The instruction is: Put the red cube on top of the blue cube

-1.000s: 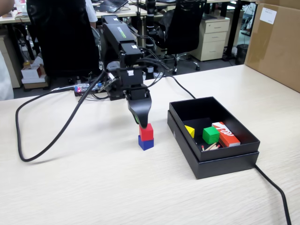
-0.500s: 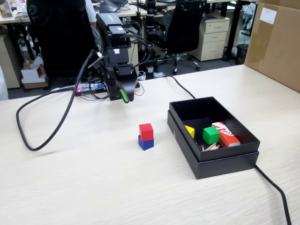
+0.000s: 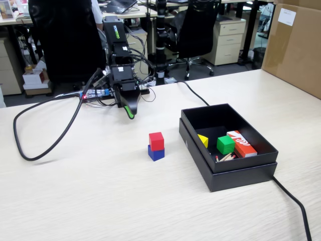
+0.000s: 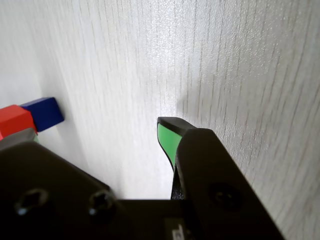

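Observation:
The red cube sits on top of the blue cube in the middle of the table, left of the black box. Both show at the left edge of the wrist view, the red cube against the blue cube. My gripper hangs near the arm's base, behind and to the left of the stack, apart from it. In the wrist view the gripper is open and empty, with bare table between its green-padded fingertips.
A black open box at the right holds a yellow piece, a green cube, a red-orange and white box and thin sticks. A black cable loops at the left; another runs past the box. A cardboard box stands at far right.

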You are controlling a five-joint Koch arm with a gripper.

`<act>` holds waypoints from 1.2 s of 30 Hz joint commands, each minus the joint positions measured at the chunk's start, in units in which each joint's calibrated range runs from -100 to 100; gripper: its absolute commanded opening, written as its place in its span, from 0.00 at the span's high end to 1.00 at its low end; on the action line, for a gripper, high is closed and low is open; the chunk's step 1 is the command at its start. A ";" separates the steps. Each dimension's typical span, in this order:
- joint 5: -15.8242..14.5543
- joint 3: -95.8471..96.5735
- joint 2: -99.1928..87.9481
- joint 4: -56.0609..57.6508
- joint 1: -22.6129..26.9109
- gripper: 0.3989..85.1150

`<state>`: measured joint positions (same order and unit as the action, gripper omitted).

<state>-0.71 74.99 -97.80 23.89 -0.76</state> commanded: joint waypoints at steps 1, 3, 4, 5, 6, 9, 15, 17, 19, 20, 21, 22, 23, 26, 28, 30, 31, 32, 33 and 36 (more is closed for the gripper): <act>-0.10 0.80 -1.17 -8.81 -0.20 0.44; -0.29 4.25 -1.17 -13.13 -0.20 0.44; -0.44 6.15 -1.17 -15.64 -0.24 0.44; -0.49 7.97 -0.82 -18.06 -0.24 0.44; -0.44 10.14 -0.71 -21.17 -0.20 0.44; -0.24 15.85 -0.59 -26.95 -0.20 0.45; -0.24 22.02 -0.71 -28.34 -0.10 0.44; -0.24 22.47 -0.71 -27.65 -0.05 0.44; -0.20 22.47 -0.71 -27.65 0.00 0.45; -0.24 22.47 -0.71 -27.65 0.00 0.45; -0.24 22.47 -0.71 -27.65 0.00 0.45; -0.05 22.38 -0.71 -27.65 -0.10 0.44; 0.00 22.38 -0.71 -27.56 -0.24 0.43; 0.00 22.38 -0.71 -27.65 -0.24 0.43; 0.00 22.47 -0.71 -27.56 -0.24 0.43; 0.00 22.38 -0.71 -27.56 -0.24 0.43; 0.00 22.38 -0.71 -27.56 -0.24 0.43; 0.00 22.47 -0.71 -27.56 -0.24 0.43; 0.00 22.47 -0.71 -27.56 -0.24 0.43; 0.00 22.38 -0.71 -27.56 -0.24 0.43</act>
<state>-0.95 96.62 -98.83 -5.23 -1.00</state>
